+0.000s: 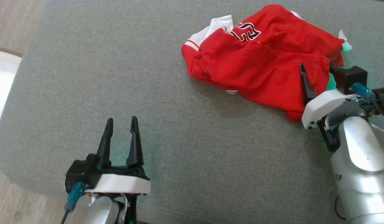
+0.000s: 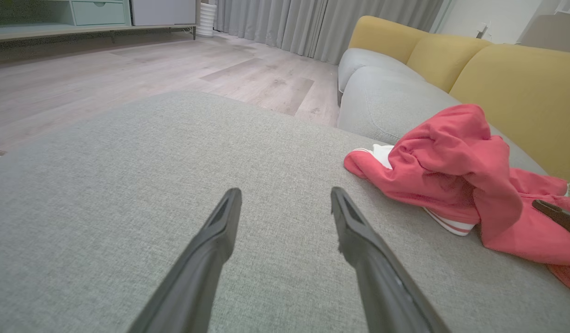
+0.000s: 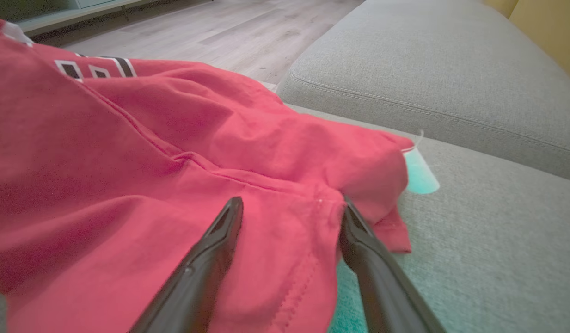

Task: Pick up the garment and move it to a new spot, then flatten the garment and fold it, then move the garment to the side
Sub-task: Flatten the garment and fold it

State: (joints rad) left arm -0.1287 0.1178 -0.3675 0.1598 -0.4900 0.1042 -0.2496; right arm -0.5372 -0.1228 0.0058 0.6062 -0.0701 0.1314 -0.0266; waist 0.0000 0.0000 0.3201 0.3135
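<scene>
Pick-up step, as we read it: the crumpled red garment [image 1: 257, 68] lies at the far right of the grey cushion [image 1: 117, 77], the right gripper [image 3: 291, 203] with jaws wide astride its edge, perhaps already touching cloth, the left gripper [image 1: 121, 119] wide and empty; next, close on that fold and lift.

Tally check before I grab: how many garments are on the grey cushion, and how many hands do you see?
garment: 1, red
hands: 2, left hand and right hand, both open
Total: 3
</scene>
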